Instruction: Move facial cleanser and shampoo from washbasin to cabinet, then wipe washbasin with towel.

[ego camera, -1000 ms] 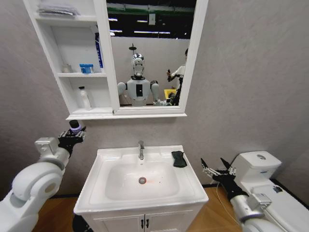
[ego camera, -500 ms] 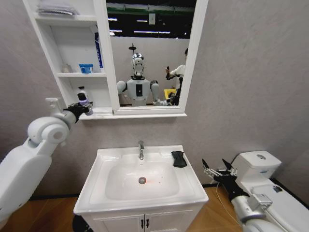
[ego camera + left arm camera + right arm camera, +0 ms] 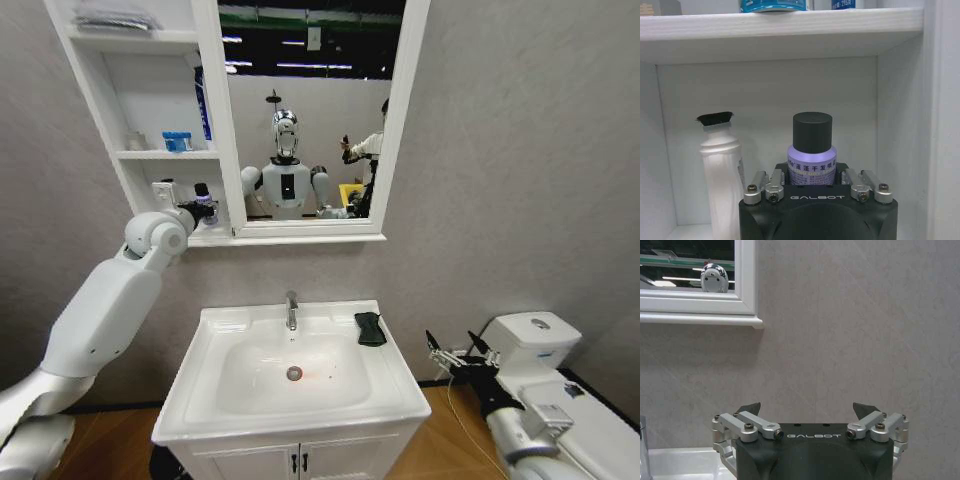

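Note:
My left gripper [image 3: 203,207] is shut on the shampoo [image 3: 202,192], a lilac bottle with a black cap, and holds it upright inside the lowest compartment of the cabinet [image 3: 165,155]. In the left wrist view the shampoo [image 3: 812,150] sits between the jaws of that gripper [image 3: 811,177], beside the facial cleanser [image 3: 720,165], a white tube with a black cap standing on the same shelf. The black towel [image 3: 370,328] lies on the right rim of the washbasin [image 3: 200,400]. Low at the right, my right gripper [image 3: 462,358] [image 3: 806,409] hangs open and holds nothing.
A chrome tap [image 3: 292,310] stands at the basin's back edge. A blue jar [image 3: 180,141] and a blue tube [image 3: 204,105] occupy the middle shelf. The mirror [image 3: 310,110] adjoins the cabinet. A white toilet [image 3: 530,345] stands right beside the right gripper.
My left arm has lifted the shampoo from beside the basin up and rightward into the cabinet's lowest compartment. The right gripper has barely shifted.

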{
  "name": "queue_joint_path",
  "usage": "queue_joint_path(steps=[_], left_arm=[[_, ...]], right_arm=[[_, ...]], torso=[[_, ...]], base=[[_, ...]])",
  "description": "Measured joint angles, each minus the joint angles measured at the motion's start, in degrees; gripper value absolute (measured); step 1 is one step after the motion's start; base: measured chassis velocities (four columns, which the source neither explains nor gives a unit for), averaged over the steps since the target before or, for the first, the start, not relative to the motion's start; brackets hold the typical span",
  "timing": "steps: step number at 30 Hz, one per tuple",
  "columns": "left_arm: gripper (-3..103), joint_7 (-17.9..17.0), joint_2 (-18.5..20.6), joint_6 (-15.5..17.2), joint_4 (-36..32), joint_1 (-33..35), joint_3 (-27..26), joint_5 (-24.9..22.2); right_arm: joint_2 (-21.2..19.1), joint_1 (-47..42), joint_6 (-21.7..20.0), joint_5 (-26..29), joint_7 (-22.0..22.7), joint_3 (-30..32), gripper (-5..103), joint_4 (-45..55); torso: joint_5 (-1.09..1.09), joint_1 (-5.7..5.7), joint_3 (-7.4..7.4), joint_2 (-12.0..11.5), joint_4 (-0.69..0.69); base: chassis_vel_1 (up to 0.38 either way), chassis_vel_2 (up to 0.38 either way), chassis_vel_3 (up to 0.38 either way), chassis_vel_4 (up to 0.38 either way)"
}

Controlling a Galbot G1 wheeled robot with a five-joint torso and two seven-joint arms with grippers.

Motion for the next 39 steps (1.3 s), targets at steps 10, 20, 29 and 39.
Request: queue_joint_path(steps=[10,20,29,39], left_arm=[[43,1.4,-2.6,-1.3,3.4,0.0,-0.2,2.9],[50,1.3,-5.0,-1.4,5.3,0.2,-0.5,4.9],[82,1.2,-4.6,-1.8,5.2,1.0,-1.4,5.5],[100,-0.4,-1.4,-2.7,-6.2,9.3,-6.0,4.0]], right_arm=[[0.3,1.6,-1.2,-0.8,0.0,-1.1,100,-0.2],[0.7,1.0,-1.2,-0.9,-0.2,-0.8,100,-0.5],[0.7,1.1,-1.1,-1.0,-0.2,-0.9,100,-0.8],[0.3,1.2,-1.2,-1.0,-0.1,-0.9,100,-0.2]], torso=[[-0.01,0.0,0.0,0.0,0.0],[0.0,-0.02,-0.01,0.0,0.0],[0.0,0.0,0.0,0.0,-0.01],[-0.01,-0.01,-0.01,0.0,0.0]], base=[[0.0,0.0,0.0,0.0],[0.0,0.0,0.0,0.0],[0.0,0.0,0.0,0.0],[0.0,0.0,0.0,0.0]])
